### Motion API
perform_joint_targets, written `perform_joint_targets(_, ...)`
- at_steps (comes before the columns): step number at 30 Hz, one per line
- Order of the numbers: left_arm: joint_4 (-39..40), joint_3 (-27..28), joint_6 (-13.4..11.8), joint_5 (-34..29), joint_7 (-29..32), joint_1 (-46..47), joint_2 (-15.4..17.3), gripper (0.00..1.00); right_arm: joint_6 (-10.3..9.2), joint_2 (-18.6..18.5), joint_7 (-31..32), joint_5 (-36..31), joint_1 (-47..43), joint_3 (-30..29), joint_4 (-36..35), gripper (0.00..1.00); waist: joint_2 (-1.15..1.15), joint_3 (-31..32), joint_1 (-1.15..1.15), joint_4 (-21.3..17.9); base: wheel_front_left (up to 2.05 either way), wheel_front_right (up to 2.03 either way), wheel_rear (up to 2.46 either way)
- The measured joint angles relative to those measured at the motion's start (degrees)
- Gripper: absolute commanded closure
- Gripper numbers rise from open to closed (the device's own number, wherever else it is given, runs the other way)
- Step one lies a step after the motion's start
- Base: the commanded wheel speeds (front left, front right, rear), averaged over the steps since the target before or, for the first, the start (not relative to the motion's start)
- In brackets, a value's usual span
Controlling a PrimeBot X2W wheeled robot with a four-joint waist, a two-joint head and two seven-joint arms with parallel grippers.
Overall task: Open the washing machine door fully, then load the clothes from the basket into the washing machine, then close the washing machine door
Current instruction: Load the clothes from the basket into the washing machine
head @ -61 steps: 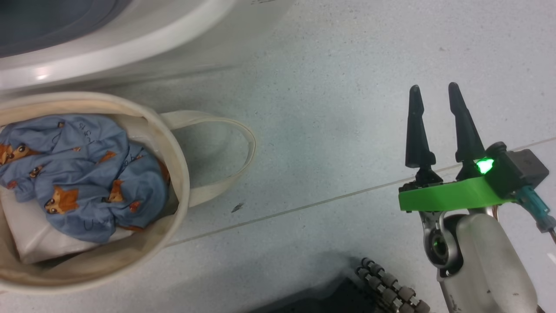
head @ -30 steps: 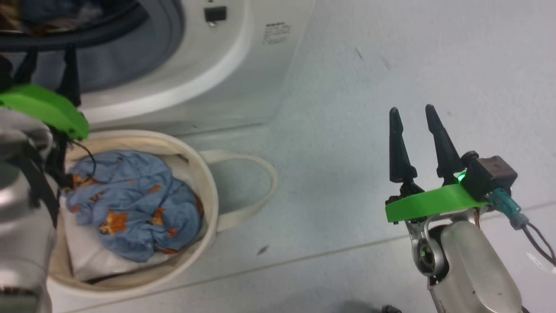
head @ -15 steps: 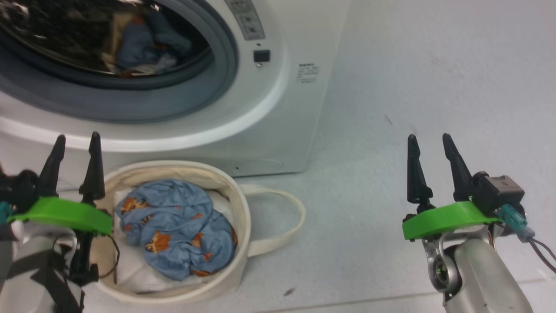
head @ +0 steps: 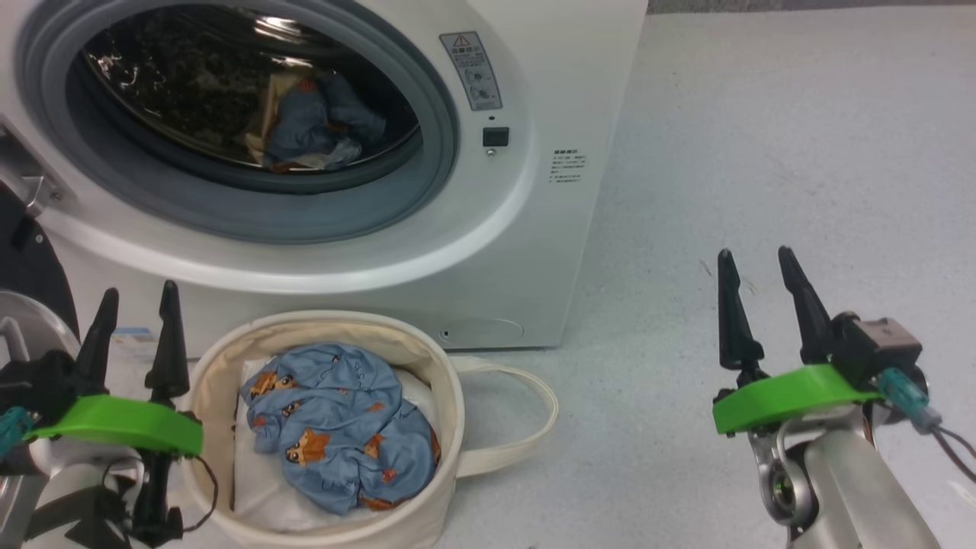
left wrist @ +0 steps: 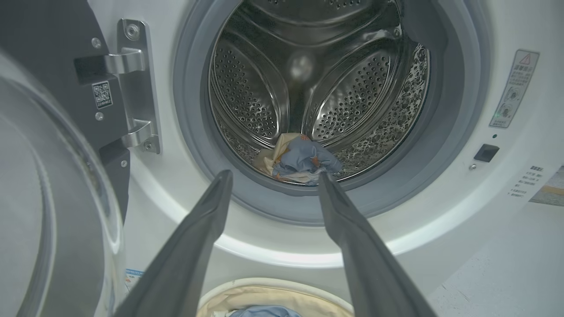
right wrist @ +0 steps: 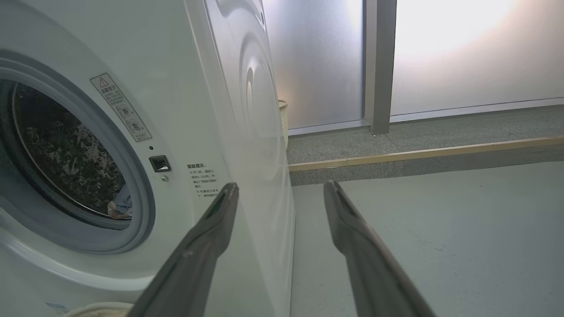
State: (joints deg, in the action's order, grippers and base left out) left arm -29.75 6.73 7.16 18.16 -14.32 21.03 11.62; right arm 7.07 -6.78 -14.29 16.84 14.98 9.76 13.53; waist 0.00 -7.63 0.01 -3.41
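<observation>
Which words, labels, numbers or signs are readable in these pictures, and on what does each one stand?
No wording is clear enough to quote.
Warning label on the washing machine front: triangle sign, text too small.
Printed block under the black button: characters blurred.
QR sticker on the washing machine door, beside the hinge: code only.
Blue label sticker: too small.

Shiny perforated steel drum; glossy white washing machine; matt cream canvas basket; soft crumpled cloth clothes.
</observation>
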Motion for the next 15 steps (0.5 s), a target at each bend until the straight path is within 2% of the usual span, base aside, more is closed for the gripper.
perform_joint_targets(15,0.5,0.9,0.0,-0.6,0.0,-2.3,-0.6,0.0,0.0,-0.4,0.0,1.5,-1.2,1.9,0.7,0.0,0.0,1.9,-0.01,-0.2,0.0,0.0,0.0)
